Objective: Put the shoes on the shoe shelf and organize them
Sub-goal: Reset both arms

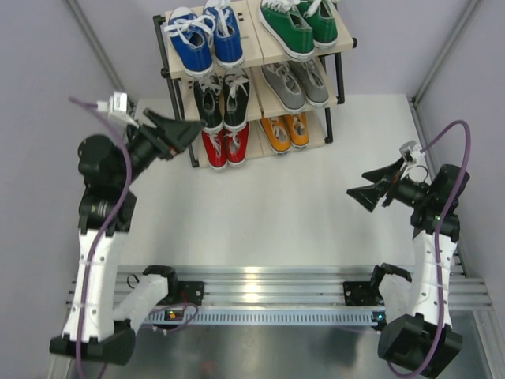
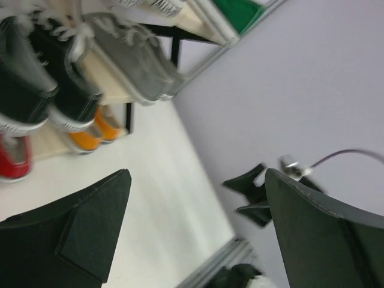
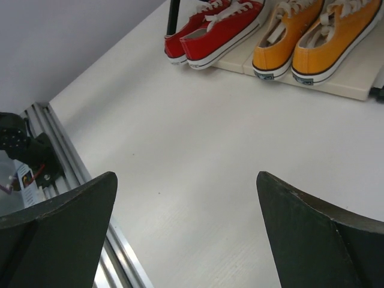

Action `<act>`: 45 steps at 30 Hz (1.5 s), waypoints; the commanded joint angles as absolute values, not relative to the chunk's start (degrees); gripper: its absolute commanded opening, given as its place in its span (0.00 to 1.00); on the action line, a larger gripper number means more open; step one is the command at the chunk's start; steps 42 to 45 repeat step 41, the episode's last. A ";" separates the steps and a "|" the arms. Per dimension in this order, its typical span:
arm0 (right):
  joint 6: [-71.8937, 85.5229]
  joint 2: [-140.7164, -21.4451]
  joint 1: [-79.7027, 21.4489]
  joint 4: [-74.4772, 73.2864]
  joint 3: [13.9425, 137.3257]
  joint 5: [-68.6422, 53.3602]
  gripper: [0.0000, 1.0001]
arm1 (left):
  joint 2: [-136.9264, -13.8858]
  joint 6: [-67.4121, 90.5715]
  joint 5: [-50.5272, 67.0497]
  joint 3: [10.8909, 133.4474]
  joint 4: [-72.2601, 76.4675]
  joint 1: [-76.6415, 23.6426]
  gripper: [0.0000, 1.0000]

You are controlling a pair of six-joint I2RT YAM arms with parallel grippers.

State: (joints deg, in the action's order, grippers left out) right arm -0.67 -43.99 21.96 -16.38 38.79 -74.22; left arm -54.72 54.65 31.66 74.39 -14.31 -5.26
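The shoe shelf (image 1: 254, 39) stands at the far middle of the table with all the shoes on it. Blue shoes (image 1: 201, 35) and green shoes (image 1: 300, 24) are on top. Black shoes (image 1: 221, 99) and grey shoes (image 1: 296, 83) sit on the middle tier. Red shoes (image 1: 225, 146) and orange shoes (image 1: 286, 130) are at the bottom. My left gripper (image 1: 189, 133) hovers just left of the shelf's lower tiers, open and empty (image 2: 198, 174). My right gripper (image 1: 357, 183) hangs over the table right of centre, open and empty (image 3: 186, 175), facing the red shoes (image 3: 216, 30) and orange shoes (image 3: 312, 42).
The white table (image 1: 260, 205) lies between the two arms. An aluminium rail (image 1: 260, 296) carrying the arm bases runs along the near edge. Pale walls and slanted frame posts (image 1: 446, 47) close in both sides.
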 commanded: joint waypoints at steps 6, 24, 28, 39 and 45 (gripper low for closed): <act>-12.02 -45.08 23.20 -27.94 47.10 -59.25 0.99 | -20.68 20.50 6.62 44.32 -20.47 -4.92 0.99; 3.86 -38.32 24.87 -16.53 42.01 -16.89 0.99 | -23.28 20.30 -7.64 37.97 -30.85 -5.01 0.99; 6.94 -39.02 24.96 -16.87 41.84 -11.61 0.99 | -20.84 20.92 -8.26 36.65 -30.85 -5.01 0.99; 4.67 -39.73 24.87 -16.53 40.96 -9.05 0.99 | -17.32 21.18 -8.61 35.42 -30.85 -4.92 0.99; 2.74 -39.99 24.87 -15.47 40.43 -9.93 1.00 | -17.23 21.18 -8.70 35.33 -30.85 -5.01 0.99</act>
